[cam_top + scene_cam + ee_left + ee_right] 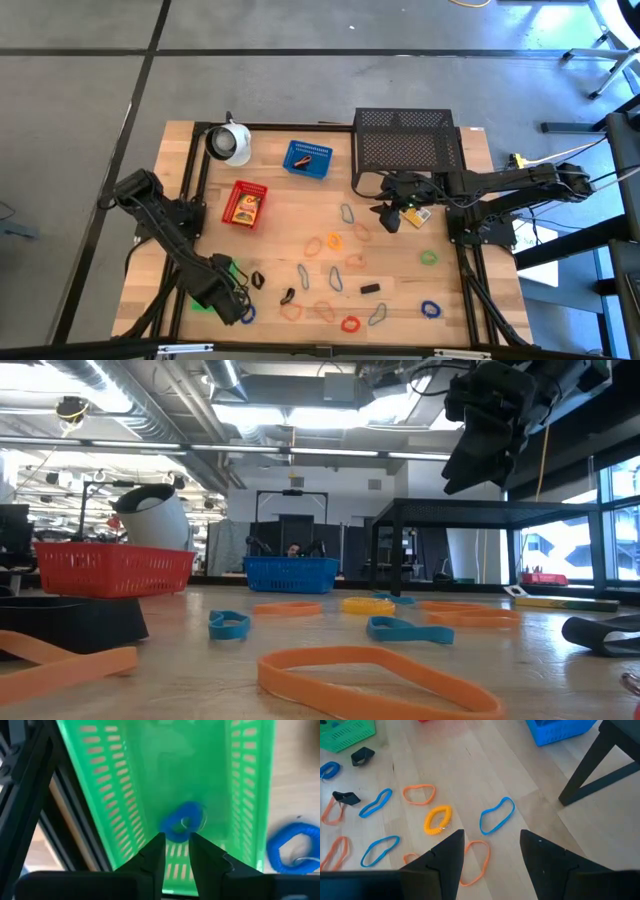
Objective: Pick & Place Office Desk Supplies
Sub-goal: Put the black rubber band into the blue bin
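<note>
I have the left gripper (176, 851) low at the lower left of the high view, poised over the green slotted plastic tray (125, 805); its fingers stand narrowly parted with nothing between them, and a small blue coiled band loop (183, 822) lies on the tray floor just beyond the tips. A second blue coil loop (292, 849) lies on the wood just outside the tray wall. I judge these loops light, soft and springy; they will flatten and may slip, so I would pinch across one strand of the ring rather than span it. Further in, the right gripper (491, 851) hangs above the middle right of the table with its jaws well apart and empty, over the scattered flat rubber bands, orange (418, 793) and blue (496, 815), and a yellow coil loop (438, 819). The flat bands hug the surface and will need a fingertip under an edge. The small black bands (362, 756) look wider and should take a grip across the body. The pale wooden tabletop (290, 235) is smooth and level. Towards the top of the high view stand the red plastic tray (245, 204), the blue plastic tray (307, 160) and the black mesh rack (408, 140). Beyond is an open workshop with ceiling lights.
</note>
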Robot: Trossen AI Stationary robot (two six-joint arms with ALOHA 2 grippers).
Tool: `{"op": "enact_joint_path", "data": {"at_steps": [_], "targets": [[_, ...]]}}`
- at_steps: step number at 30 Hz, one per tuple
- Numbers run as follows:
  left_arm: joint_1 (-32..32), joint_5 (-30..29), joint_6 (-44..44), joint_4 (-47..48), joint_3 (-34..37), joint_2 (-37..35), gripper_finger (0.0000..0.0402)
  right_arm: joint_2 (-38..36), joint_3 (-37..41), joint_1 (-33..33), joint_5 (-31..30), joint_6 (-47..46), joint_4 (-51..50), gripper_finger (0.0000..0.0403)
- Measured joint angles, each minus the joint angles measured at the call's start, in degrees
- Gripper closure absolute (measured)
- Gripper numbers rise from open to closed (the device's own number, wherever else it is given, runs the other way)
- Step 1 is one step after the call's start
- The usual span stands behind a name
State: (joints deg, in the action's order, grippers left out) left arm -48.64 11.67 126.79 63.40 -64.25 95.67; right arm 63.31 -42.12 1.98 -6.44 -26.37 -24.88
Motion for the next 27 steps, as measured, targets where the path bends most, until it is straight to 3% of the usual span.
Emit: {"op": "enact_joint_path", "data": {"at_steps": [5, 14, 17, 23, 27], "targets": [[0.48, 0.48, -0.45, -0.22, -0.01, -0.55, 0.0283, 0.00, -0.01, 0.00, 0.00, -0.02, 0.02, 0.0208], [6.27, -1.05, -11.44, 4.82, -5.46, -5.71, 0.0245, 0.00, -0.01, -0.01, 0.02, -0.17, 0.02, 0.0208], [7.59, -5.65, -12.77, 4.66, -8.03, -6.51, 0.0245, 0.00, -0.01, 0.00, 0.02, -0.17, 0.02, 0.0208], [9.98, -20.62, -18.70, -2.41, -9.33, -6.48, 0.0248, 0.00, -0.01, 0.00, 0.02, -1.55, 0.02, 0.0208], [12.70, -22.97, -25.27, -7.56, -8.39, -5.14, 0.0243, 0.00, -0.01, 0.00, 0.00, -1.53, 0.02, 0.0208]]}}
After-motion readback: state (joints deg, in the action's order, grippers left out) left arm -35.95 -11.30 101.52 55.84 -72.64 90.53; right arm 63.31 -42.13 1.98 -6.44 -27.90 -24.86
